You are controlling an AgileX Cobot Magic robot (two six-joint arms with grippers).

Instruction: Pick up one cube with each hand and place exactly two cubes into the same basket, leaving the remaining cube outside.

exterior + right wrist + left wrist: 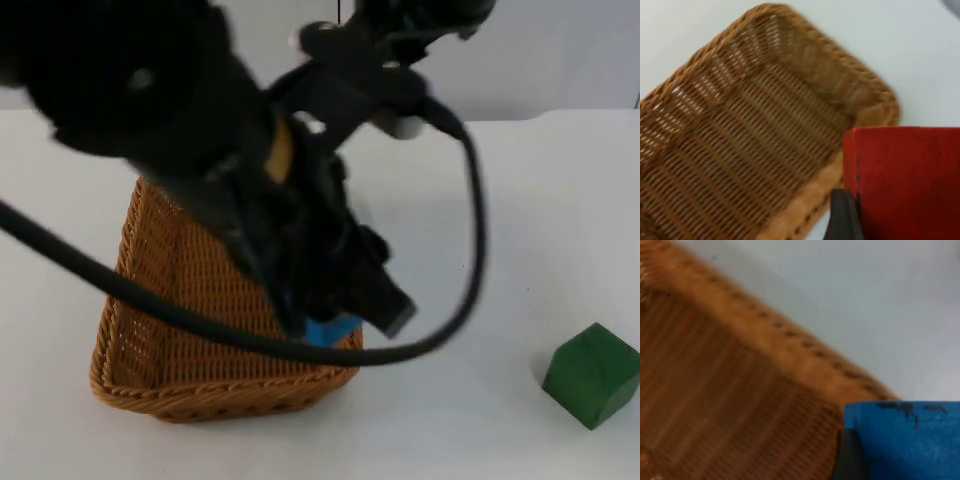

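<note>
Wicker basket: both arms above; blue cube, red cube apparently clamped.

Blue cube held at the wicker basket's rim

The left gripper has its jaws closed on a blue cube, with one black fingertip pressed flat against the cube's side. The cube's upper face carries a few dark scuff marks near its edge. Just beside the jaws runs the braided rim of a brown wicker basket, slanting across; the cube sits close over that rim. On the near side of the rim the basket's woven inside slopes away. Beyond the rim lies the bare white worktop.
</note>
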